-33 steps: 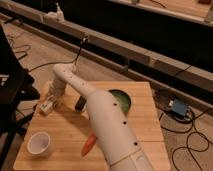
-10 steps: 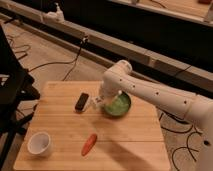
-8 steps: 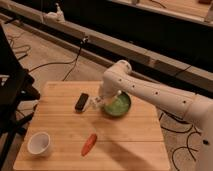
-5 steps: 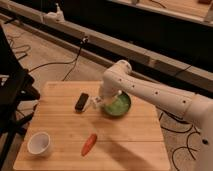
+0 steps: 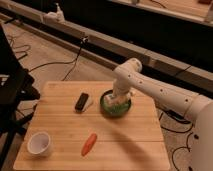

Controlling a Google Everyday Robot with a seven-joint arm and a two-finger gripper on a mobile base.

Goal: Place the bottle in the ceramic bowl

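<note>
The green ceramic bowl [image 5: 125, 108] sits on the wooden table right of centre. My gripper [image 5: 115, 100] hangs from the white arm straight over the bowl's left half. It is opening around the small white bottle [image 5: 109, 101], which lies sideways at the bowl's left rim, just above the inside. The gripper hides the bottle's label and much of the bowl's centre.
A black-and-white block [image 5: 82, 102] lies just left of the bowl. A white cup [image 5: 40, 143] stands at the front left of the wooden table [image 5: 60, 122]. An orange carrot-like piece [image 5: 89, 144] lies at the front middle. Cables run on the floor behind.
The gripper with the bottle has shifted right, from beside the block and the bowl's left edge to over the bowl. The bowl, block, cup and orange piece have not moved.
</note>
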